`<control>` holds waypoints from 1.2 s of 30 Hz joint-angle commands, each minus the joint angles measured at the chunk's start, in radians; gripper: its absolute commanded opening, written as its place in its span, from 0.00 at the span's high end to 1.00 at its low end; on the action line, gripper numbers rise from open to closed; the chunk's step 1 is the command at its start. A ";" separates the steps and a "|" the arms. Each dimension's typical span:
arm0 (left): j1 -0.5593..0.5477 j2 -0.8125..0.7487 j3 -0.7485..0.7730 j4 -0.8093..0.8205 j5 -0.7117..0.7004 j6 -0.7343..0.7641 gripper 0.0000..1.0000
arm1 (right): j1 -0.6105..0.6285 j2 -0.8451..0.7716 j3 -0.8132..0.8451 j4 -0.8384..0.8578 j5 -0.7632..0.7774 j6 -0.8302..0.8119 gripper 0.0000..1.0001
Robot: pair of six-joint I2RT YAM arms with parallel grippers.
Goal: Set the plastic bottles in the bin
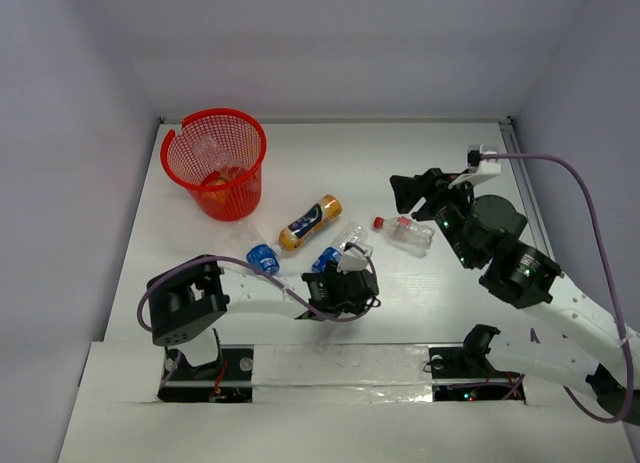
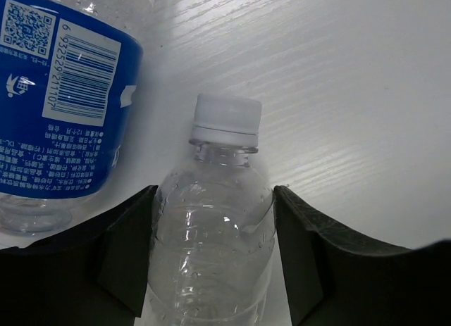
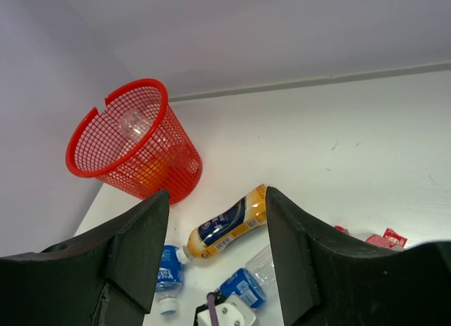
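My left gripper (image 1: 345,275) is low on the table, its jaws pressed against both sides of a clear white-capped bottle (image 2: 211,234) that lies flat. A blue-labelled bottle (image 2: 63,108) lies right beside it, and also shows in the top view (image 1: 338,249). An orange-and-blue bottle (image 1: 309,222), a small blue-labelled bottle (image 1: 263,257) and a clear red-capped bottle (image 1: 404,231) lie on the table. The red mesh bin (image 1: 243,193) stands at the back left and holds a clear bottle and a stubby orange one (image 1: 216,179). My right gripper (image 1: 412,191) is open and empty, held above the table.
The right wrist view shows the bin (image 3: 180,172), the orange-and-blue bottle (image 3: 229,222) and the small blue-labelled bottle (image 3: 166,282). White walls close the table at the back and both sides. The left arm's cable loops near its base (image 1: 160,288).
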 commanded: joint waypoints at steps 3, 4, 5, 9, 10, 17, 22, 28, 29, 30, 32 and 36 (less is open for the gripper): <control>-0.007 -0.054 0.009 0.044 0.003 0.018 0.53 | -0.005 -0.086 -0.024 -0.067 0.017 0.020 0.37; -0.007 -0.071 0.009 0.051 0.003 0.023 0.54 | -0.005 -0.100 -0.021 -0.079 0.023 0.018 0.37; -0.017 -0.095 0.010 0.066 0.015 0.028 0.56 | -0.005 -0.122 -0.018 -0.104 0.037 0.018 0.37; -0.017 -0.262 0.027 0.089 0.043 0.044 0.56 | -0.005 -0.174 -0.008 -0.129 0.054 0.005 0.37; -0.017 -0.293 0.041 0.090 0.044 0.061 0.56 | -0.005 -0.180 -0.006 -0.130 0.051 0.006 0.37; 0.120 -0.503 0.226 0.025 -0.022 0.201 0.56 | -0.005 -0.162 -0.041 -0.106 -0.006 -0.015 0.45; 0.408 -0.563 0.328 0.078 0.044 0.320 0.56 | -0.005 -0.124 -0.105 -0.032 -0.096 0.014 0.84; 0.729 -0.528 0.432 0.190 0.077 0.373 0.56 | 0.015 0.045 -0.185 0.203 -0.397 0.034 0.95; 0.753 -0.517 0.452 0.224 0.037 0.408 0.56 | 0.042 0.129 -0.179 0.261 -0.423 0.034 0.95; 0.807 -0.493 0.460 0.244 0.015 0.428 0.56 | 0.058 0.175 -0.169 0.278 -0.426 0.026 0.94; 0.876 -0.462 0.487 0.288 0.000 0.460 0.56 | 0.101 0.273 -0.106 0.302 -0.423 0.014 0.93; 1.045 -0.346 0.544 0.333 0.024 0.459 0.56 | 0.144 0.566 0.052 0.278 -0.420 -0.035 0.87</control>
